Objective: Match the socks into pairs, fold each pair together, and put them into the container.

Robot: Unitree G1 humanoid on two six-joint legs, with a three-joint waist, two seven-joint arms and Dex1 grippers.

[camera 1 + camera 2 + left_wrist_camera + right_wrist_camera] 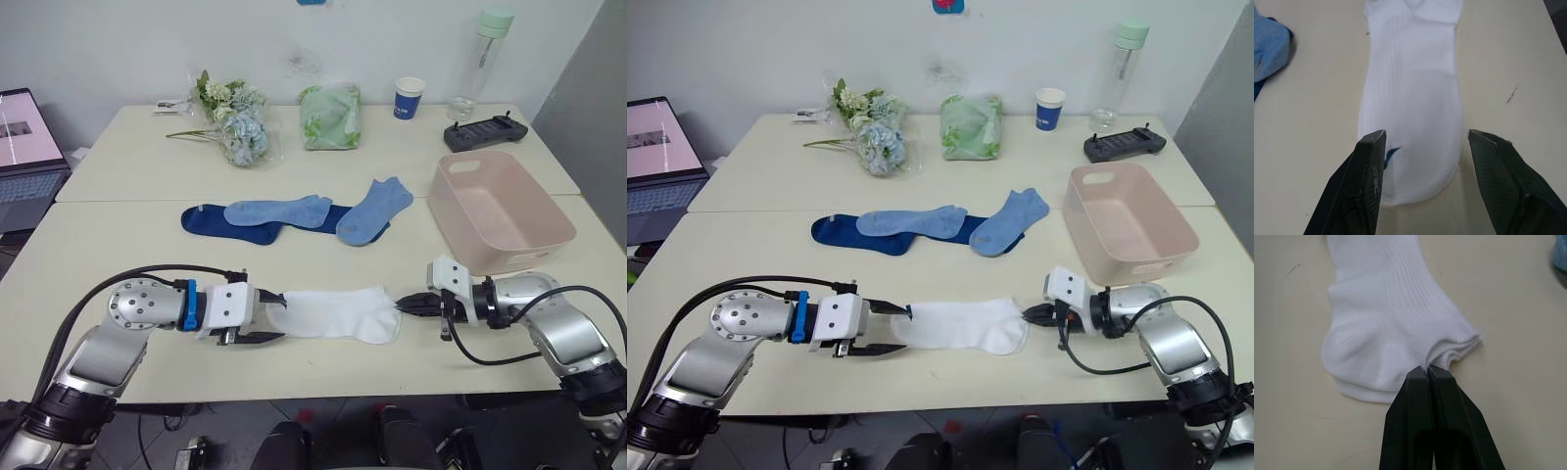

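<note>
now the white socks [338, 313] lie stretched between both tools on the table [118, 235].
right tool [406, 305] pinches the 3 o'clock end; left tool [266, 318], wide, straddles the 9 o'clock end; long axis runs 9-to-3.

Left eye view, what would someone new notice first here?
The white sock stretched flat at the table's near edge: the right gripper pinches its cuff shut, while the left gripper straddles its toe, open. Behind it, light blue socks overlap navy socks, beside the empty pink tub.
</note>
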